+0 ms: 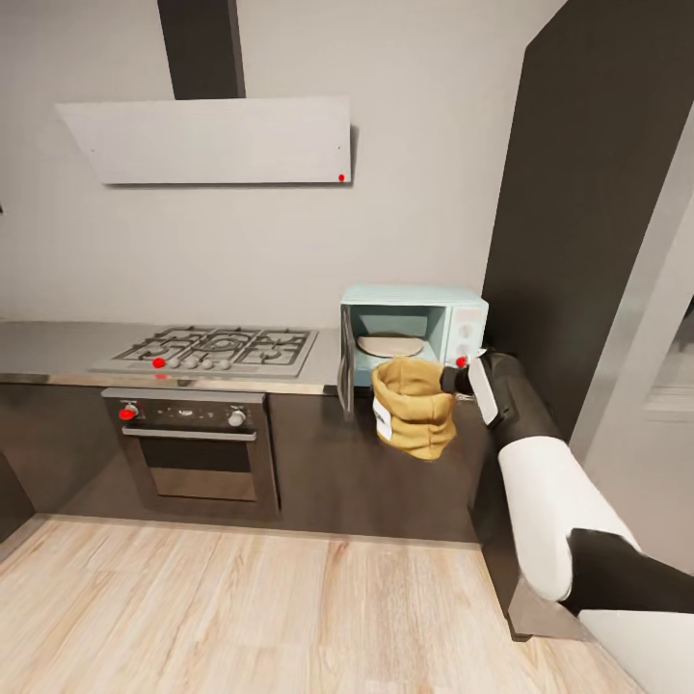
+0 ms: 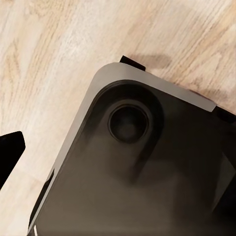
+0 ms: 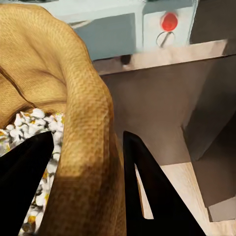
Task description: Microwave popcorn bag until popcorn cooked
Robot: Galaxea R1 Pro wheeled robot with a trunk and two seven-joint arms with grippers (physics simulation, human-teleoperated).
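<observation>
Bag [image 1: 415, 406], rim pinched between right jaws, one finger [image 3: 22, 167] inside on popcorn [image 3: 34, 124], held before open microwave [image 1: 414, 331]; left jaws' state unclear.

Wide open air in front of the microwave [image 1: 414, 333], door [image 1: 345, 361] swung aside at its left. Only a plate [image 1: 389, 344] inside the cavity. Dark tall cabinet [image 1: 588, 193] crowding close on the right.

Popcorn bag [image 1: 414, 407]: tan-brown woven weave, white side label. Popcorn [image 3: 30, 129]: off-white with yellow flecks. Microwave [image 1: 413, 328]: pale mint-blue, whitish panel, red dot. Right end effector [image 3: 88, 191]: black fingers. Bench [image 1: 48, 349]: shiny grey. Cabinets [image 1: 328, 463]: dark brown-black. Hood [image 1: 207, 140]: white, red dot. Floor [image 1: 241, 617]: pale wood planks. Oven [image 1: 191, 448]: dark, one red and one grey knob.
</observation>
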